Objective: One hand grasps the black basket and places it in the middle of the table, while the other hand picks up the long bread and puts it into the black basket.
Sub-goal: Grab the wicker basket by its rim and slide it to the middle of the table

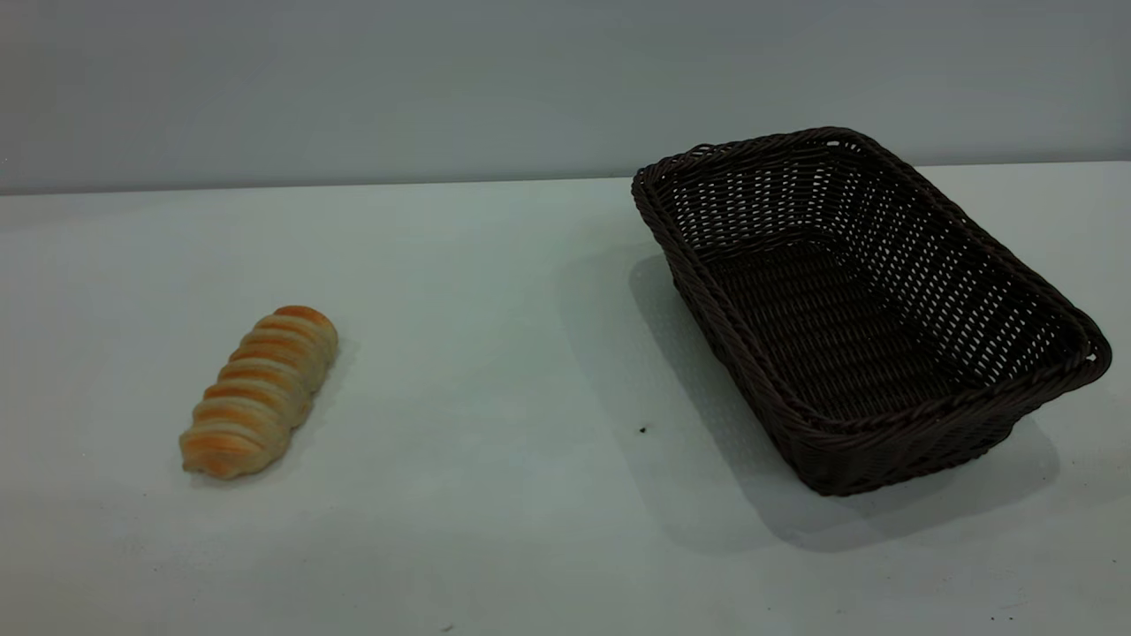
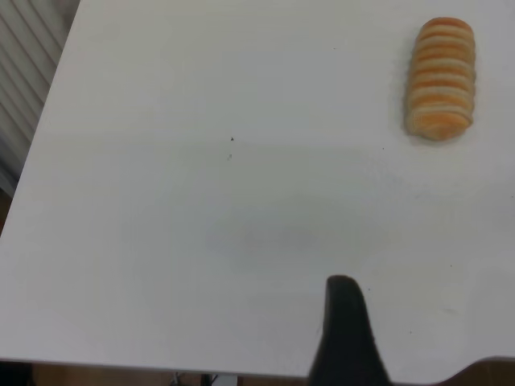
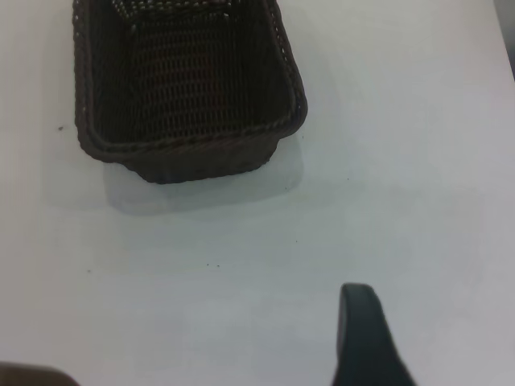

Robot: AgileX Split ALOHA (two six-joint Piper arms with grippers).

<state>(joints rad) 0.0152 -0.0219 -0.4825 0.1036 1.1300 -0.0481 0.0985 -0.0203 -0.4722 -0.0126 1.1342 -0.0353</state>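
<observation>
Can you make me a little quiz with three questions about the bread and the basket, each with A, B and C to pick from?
1. Where is the long bread?
A. inside the black basket
B. on the table, far to the left of the basket
C. leaning against the basket

2. What colour are the stripes on the bread?
A. pale cream
B. green
C. blue

3. What is in the black basket right now?
A. two breads
B. a cup
C. nothing

Answers:
1. B, because the bread lies alone on the table with bare tabletop between it and the basket.
2. A, because pale cream bands cross its golden-orange crust.
3. C, because only the woven bottom shows inside it.
</observation>
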